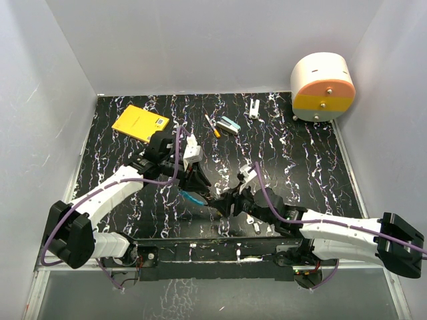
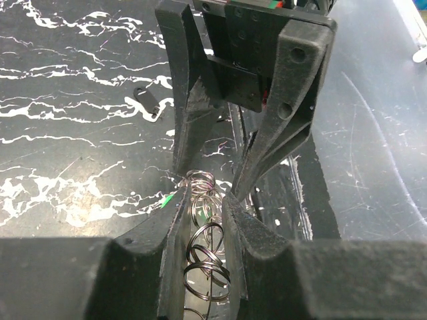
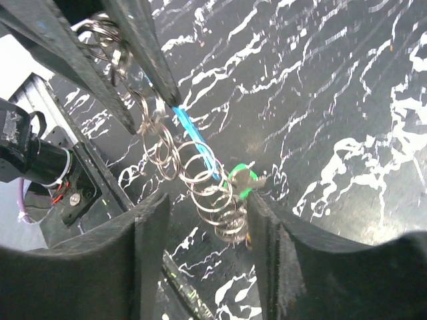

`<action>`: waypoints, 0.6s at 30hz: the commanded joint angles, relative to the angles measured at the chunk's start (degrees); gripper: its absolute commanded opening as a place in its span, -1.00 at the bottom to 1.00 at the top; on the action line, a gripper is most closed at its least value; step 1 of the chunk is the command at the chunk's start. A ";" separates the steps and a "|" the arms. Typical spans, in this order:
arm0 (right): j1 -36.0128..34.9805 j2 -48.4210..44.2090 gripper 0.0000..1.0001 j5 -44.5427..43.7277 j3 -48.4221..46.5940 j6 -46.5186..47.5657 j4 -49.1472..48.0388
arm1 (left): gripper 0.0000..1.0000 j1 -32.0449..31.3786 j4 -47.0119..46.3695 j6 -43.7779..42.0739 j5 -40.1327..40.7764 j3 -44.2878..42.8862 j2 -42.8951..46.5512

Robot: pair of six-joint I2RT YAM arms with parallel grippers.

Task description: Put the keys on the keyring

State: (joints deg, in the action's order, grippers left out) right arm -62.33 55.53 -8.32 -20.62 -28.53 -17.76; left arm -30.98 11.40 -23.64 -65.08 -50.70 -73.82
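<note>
The left tool pinches the silvery, blue-arced keyring steady; the right tool, jaws apart, should grip the green-headed key squarely.

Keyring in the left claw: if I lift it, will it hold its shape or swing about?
Probably floppy: the keyring hangs from the left claw as a chain of linked rings, so it would likely sag and swing. Thin shiny wire suggests light and slippery. The green key near its low end may twist away from the open right claw.
</note>
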 commanded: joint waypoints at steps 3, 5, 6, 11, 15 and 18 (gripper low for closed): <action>-0.31 -1.27 0.17 1.91 -0.49 8.49 -12.72 | -1.00 -0.13 -0.35 5.30 -6.18 -3.86 0.94; -0.34 -0.72 0.18 2.66 -1.19 9.36 -12.61 | -1.00 -0.08 -0.68 6.25 -6.48 -4.09 0.79; -0.34 -0.37 0.18 3.02 -1.30 9.62 -12.79 | -1.00 -0.07 -1.39 7.23 -6.62 -4.10 0.78; -0.34 1.38 0.19 3.85 -1.51 11.01 -14.23 | -1.00 -0.09 -5.75 13.91 -8.71 -4.62 0.70; -0.33 2.15 0.18 4.09 -1.88 11.87 -16.30 | -1.00 -0.08 -8.42 17.95 -9.81 -4.83 0.78; -0.34 3.17 0.16 4.07 -2.77 12.32 -16.01 | -1.00 -0.13 -10.77 20.90 -10.20 -4.47 1.11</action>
State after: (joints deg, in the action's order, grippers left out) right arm -62.33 58.06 -4.89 -20.36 -18.26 -27.35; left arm -30.98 5.48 -8.69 -70.83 -52.93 -73.82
